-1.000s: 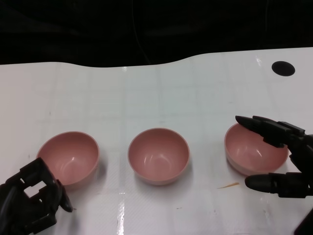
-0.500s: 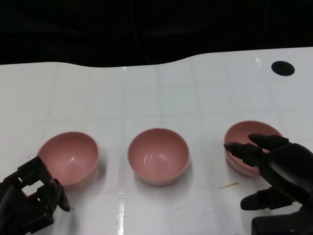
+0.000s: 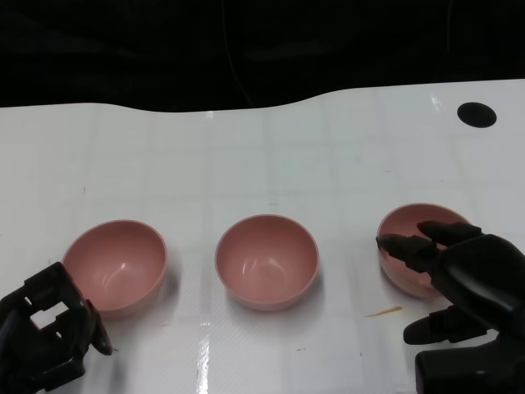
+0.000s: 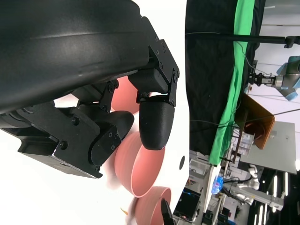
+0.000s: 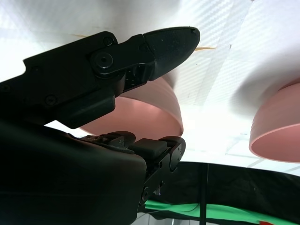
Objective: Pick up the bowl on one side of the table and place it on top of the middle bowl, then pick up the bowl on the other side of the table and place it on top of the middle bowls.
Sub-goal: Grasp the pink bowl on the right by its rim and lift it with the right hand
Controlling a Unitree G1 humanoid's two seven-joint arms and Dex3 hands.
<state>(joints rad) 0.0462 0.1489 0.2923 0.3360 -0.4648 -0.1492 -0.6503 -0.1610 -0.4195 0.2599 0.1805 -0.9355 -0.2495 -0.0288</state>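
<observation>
- Change over the last second is all on my right: the right hand (image 3: 459,283) has come down and in from beside the right bowl (image 3: 408,254), and its fingers (image 3: 408,248) now reach over the near rim while the thumb (image 3: 433,328) sits low on the tabletop (image 3: 271,148) outside it.
- Fingers and thumb are apart, spread around the bowl's near wall; the right wrist view shows pink wall between them, but I cannot tell whether they touch it. I judge nothing is gripped yet.
- Right bowl sits on the tabletop, well apart from the middle bowl (image 3: 266,261), and it has not shifted.
- Left hand (image 3: 49,336) has slid slightly toward me; it rests with fingers curled in, holding nothing, just beside the left bowl (image 3: 115,264).
- All three bowls are unstacked, so I read this as the start of the first pick: close on the right bowl's rim next, then lift and carry it over the middle bowl.
</observation>
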